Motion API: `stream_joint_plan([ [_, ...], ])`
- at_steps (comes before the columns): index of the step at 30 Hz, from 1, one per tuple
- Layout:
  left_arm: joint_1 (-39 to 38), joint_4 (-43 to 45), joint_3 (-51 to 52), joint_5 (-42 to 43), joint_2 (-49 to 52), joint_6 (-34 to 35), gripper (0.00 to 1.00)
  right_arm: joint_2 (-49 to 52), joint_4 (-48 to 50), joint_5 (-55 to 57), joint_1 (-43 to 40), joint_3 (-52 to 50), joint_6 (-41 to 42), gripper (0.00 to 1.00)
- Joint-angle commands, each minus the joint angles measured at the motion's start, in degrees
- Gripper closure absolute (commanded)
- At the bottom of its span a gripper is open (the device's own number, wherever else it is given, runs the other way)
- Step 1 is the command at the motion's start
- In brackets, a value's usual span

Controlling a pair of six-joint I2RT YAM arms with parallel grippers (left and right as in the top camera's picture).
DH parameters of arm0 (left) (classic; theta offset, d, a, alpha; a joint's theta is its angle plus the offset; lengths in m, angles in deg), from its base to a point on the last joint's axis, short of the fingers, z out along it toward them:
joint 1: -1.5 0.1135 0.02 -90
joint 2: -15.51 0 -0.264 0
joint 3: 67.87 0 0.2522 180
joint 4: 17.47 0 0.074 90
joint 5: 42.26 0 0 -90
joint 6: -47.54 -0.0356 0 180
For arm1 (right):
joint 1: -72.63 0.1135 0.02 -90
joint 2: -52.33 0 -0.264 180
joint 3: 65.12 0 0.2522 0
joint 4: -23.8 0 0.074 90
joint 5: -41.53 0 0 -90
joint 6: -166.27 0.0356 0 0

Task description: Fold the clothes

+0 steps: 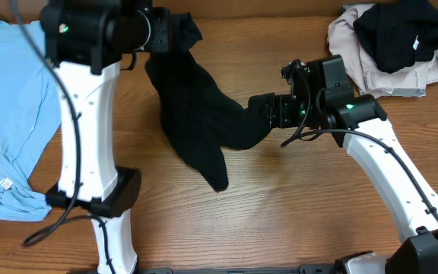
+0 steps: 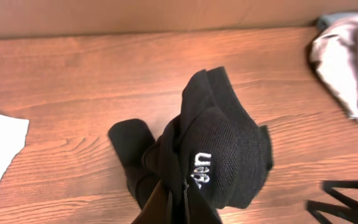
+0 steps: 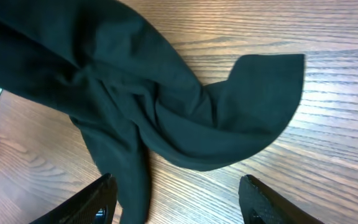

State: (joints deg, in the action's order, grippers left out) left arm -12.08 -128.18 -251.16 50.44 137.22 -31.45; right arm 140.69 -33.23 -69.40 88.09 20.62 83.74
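Observation:
The black garment (image 1: 196, 114) hangs above the wooden table, stretching from the top centre down to the middle. My left gripper (image 1: 177, 34) is shut on its upper end and holds it lifted. In the left wrist view the fabric (image 2: 222, 149) with white lettering is pinched between the shut jaws (image 2: 182, 205). My right gripper (image 1: 258, 114) is open at the garment's right end. In the right wrist view its fingers (image 3: 178, 182) straddle a strip of the black fabric (image 3: 166, 112) without closing on it.
A light blue shirt (image 1: 10, 114) with a small red mark lies along the left edge. A pile of beige and black clothes (image 1: 390, 46) sits at the back right and also shows in the left wrist view (image 2: 347, 62).

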Motion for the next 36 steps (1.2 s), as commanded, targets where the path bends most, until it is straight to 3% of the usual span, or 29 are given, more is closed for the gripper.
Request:
stream_joint_plan([
  [1, -0.9, 0.2, -1.7, 2.1, -7.1, 1.1, 0.96, -0.3, 0.0, -2.3, 0.2, 0.4, 0.4, 0.36],
  [9, -7.3, 0.2, -1.0, 4.9, -15.6, 1.1, 0.96, -1.6, -4.7, -5.3, 0.4, 0.4, 2.2, 0.42],
  [17, -11.5, 0.2, 5.1, 2.8, -18.4, 1.0, 0.96, -1.9, -7.8, -1.6, 5.6, 0.3, 1.5, 0.36],
  [22, -11.5, 0.2, 8.0, 0.2, -18.4, 1.1, 0.96, 2.3, -4.0, 4.8, 7.1, 0.3, 1.8, 0.3],
  [29, -11.4, 0.2, 9.4, -6.3, -18.4, 1.9, 0.96, 12.7, 8.9, 8.3, 6.0, 0.4, 2.7, 0.3],
  [36, -10.0, 0.2, 10.2, -8.1, -18.3, 3.5, 0.96, 15.4, 3.5, 7.2, 5.3, 0.5, 3.7, 0.3],
])
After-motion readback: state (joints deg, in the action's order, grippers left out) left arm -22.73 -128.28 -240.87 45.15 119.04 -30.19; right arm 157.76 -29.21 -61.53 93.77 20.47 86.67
